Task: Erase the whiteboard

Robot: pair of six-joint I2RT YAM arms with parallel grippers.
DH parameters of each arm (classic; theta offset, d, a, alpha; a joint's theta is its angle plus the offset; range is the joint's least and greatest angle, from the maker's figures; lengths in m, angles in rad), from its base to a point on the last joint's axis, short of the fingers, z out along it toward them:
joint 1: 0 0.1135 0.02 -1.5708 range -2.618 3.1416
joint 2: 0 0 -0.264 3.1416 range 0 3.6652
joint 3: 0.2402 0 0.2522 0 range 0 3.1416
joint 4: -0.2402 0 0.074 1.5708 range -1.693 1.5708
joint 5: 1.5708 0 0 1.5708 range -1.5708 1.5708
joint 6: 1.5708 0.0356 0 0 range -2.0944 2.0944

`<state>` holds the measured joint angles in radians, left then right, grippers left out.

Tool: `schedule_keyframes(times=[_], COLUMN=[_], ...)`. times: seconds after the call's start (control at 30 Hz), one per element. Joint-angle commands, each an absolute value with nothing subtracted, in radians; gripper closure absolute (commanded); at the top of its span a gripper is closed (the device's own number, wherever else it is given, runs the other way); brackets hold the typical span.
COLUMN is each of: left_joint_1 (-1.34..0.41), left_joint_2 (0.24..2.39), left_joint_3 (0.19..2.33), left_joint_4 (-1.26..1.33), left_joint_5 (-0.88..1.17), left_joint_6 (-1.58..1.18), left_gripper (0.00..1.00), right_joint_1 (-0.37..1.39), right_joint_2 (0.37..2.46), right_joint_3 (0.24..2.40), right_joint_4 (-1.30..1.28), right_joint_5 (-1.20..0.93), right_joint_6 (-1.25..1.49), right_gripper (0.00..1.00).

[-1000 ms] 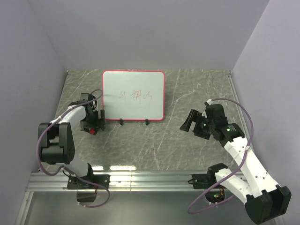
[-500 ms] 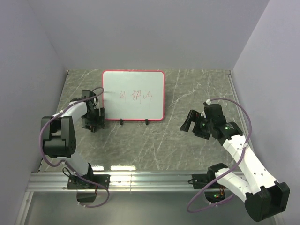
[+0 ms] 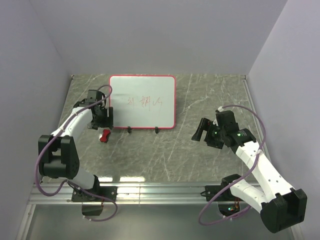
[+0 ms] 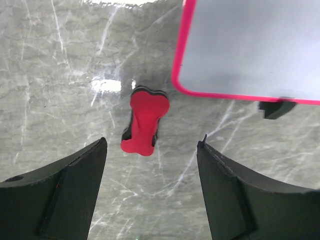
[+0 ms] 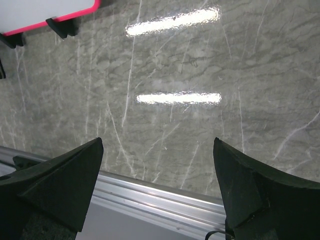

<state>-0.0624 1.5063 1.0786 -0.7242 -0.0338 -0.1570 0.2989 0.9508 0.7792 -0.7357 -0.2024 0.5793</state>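
This is a robotics lab test cell, not a home or a shop. Plain pale walls (image 3: 150, 35) box in three sides of a grey, marble-patterned table (image 3: 210, 155). An aluminium rail (image 3: 160, 192) runs along the near edge, and the bases of the left arm (image 3: 75, 122) and right arm (image 3: 265, 172) are bolted at it. Purple cables (image 3: 240, 105) loop loosely off both arms. A small whiteboard (image 3: 142, 95) stands on the table. Strip-light reflections (image 5: 172, 97) gleam on the tabletop.
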Motion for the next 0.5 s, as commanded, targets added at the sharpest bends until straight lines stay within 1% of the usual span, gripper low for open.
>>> schedule_keyframes(times=[0.0,0.13,0.23,0.27,0.47], left_joint_1=[-0.06,-0.058,-0.058,-0.058,-0.057], left_joint_2=[1.545,1.585,1.608,1.612,1.632], left_joint_3=[1.063,1.037,1.02,1.017,0.989], left_joint_4=[-0.723,-0.686,-0.675,-0.669,-0.638], left_joint_5=[-0.061,-0.046,-0.044,-0.044,-0.084], left_joint_6=[-0.117,-0.109,-0.109,-0.107,-0.113], left_gripper=[0.22,0.23,0.25,0.29,0.32], right_joint_1=[0.305,0.305,0.305,0.305,0.305], right_joint_2=[0.95,0.946,0.942,0.937,0.939], right_joint_3=[0.785,0.787,0.793,0.793,0.796], right_joint_4=[-0.707,-0.713,-0.726,-0.729,-0.735], right_joint_5=[-0.193,-0.187,-0.166,-0.163,-0.158], right_joint_6=[0.56,0.554,0.542,0.538,0.532], right_gripper=[0.03,0.03,0.03,0.03,0.03])
